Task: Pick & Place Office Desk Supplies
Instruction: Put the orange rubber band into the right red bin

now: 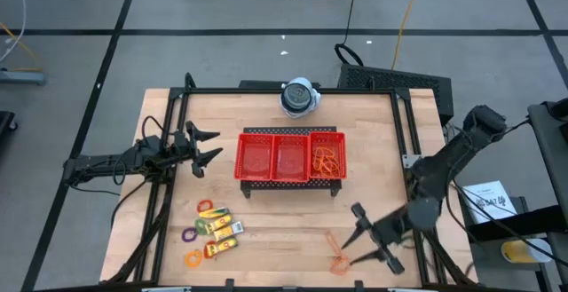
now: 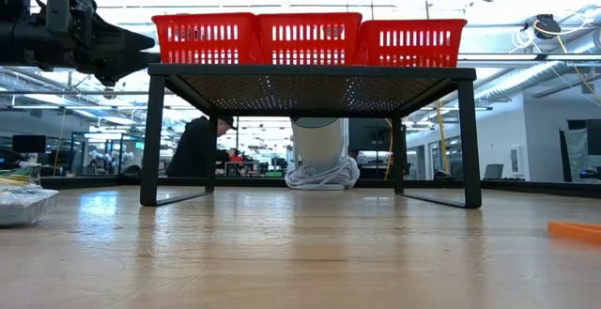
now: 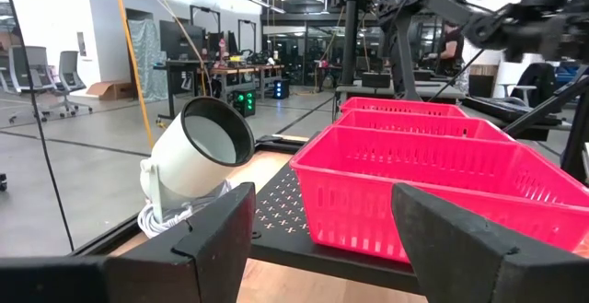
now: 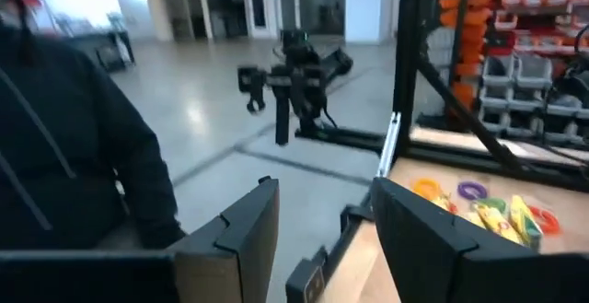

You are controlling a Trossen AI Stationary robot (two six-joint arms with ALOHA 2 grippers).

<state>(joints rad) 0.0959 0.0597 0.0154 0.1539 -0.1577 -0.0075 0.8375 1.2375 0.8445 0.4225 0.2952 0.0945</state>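
Several orange rubber bands (image 1: 327, 161) lie in the right compartment of the red mesh tray (image 1: 291, 137), which stands on a black stand (image 2: 310, 72). More orange bands (image 1: 337, 258) lie on the table near its front right; they also show in the low view (image 2: 573, 231). Yellow packets (image 1: 222, 230) and small coloured rings (image 1: 190, 235) lie at the front left and show in the right wrist view (image 4: 488, 211). My right gripper (image 1: 355, 235) is open and empty, just right of the loose bands. My left gripper (image 1: 206, 147) is open and empty, left of the tray, level with its rim (image 3: 442, 146).
A round white-grey device (image 1: 299, 97) with a coiled cable stands behind the tray at the far edge. Black frame rails (image 1: 169, 185) run along the table's left and right sides. A person in dark clothing (image 4: 64, 156) shows close by in the right wrist view.
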